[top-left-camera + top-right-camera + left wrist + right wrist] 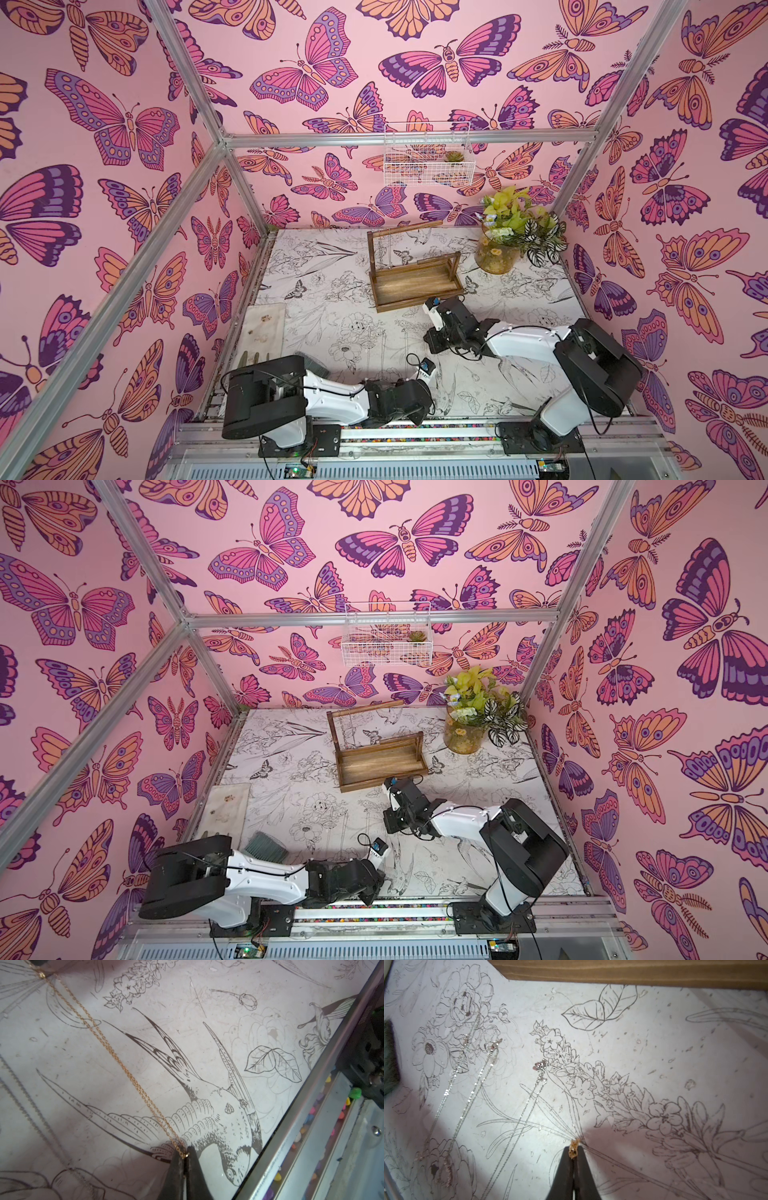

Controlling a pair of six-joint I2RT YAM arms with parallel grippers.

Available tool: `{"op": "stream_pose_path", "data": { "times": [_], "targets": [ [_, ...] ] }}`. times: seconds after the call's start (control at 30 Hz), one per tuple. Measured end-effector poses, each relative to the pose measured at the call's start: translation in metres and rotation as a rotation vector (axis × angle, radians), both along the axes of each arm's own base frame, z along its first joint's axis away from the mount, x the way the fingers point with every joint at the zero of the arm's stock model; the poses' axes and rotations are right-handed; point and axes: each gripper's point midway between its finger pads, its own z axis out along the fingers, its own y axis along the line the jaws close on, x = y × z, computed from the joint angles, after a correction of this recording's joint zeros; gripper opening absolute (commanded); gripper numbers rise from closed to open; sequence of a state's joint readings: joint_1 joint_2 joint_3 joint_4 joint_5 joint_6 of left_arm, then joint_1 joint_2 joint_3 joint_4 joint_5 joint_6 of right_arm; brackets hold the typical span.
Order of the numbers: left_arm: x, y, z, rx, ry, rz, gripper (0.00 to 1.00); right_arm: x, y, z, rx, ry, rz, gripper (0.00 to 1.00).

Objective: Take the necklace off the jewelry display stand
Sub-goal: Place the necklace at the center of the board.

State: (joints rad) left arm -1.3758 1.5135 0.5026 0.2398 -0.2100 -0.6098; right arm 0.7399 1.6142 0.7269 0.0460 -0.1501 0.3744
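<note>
- The left gripper [185,1155] fills the foreground of its wrist view. Its two dark fingers [176,1176] are pinched together on the end of the necklace [116,1057].
- The left arm [332,390] lies low and folded. Its forearm runs along the front rail [415,432] towards the middle of the table [324,291].
- The right arm [523,340] reaches forward from its base and inward. Its wrist is bent down over the table just in front of the stand [415,286].
- The right gripper [573,1152] is clamped too, with a small gold knot of the necklace [573,1147] caught at its tips.
- The necklace is a fine gold chain, doubled into two strands lying close together. It runs straight from the left gripper's tips to a dark tip at the edge of the left wrist view.
- It is off the stand, stretched between the two grippers over the printed table and on the near side of the stand. I cannot tell whether it clears the surface.
- The stand [380,766] is dark brown wood, a tray base with a tall rear bar and a lower front rail. It stands near the back of the table, and its base edge [612,972] shows in the right wrist view.
- Three silver chains [481,1076] with small pendants lie spread on the table beside the right gripper.
</note>
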Motion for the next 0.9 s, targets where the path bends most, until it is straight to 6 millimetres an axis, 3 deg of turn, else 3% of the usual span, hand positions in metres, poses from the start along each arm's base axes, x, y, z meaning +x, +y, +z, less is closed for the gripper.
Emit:
{"op": "stream_pose_path", "data": {
  "times": [0.2,0.57,0.9],
  "targets": [
    [-0.0016,-0.0004,-0.0001,0.000,0.000,-0.004,0.00,0.0018,0.0009,-0.0012,-0.006,-0.003,0.005,0.00],
    [-0.0021,-0.0003,-0.0002,0.001,0.001,-0.005,0.00,0.0036,0.0020,0.0008,-0.006,-0.012,0.009,0.31],
    [0.0006,0.0007,0.0001,0.004,-0.012,0.007,0.07,0.0058,0.0016,0.0022,-0.004,-0.014,0.005,0.42]
  ]
}}
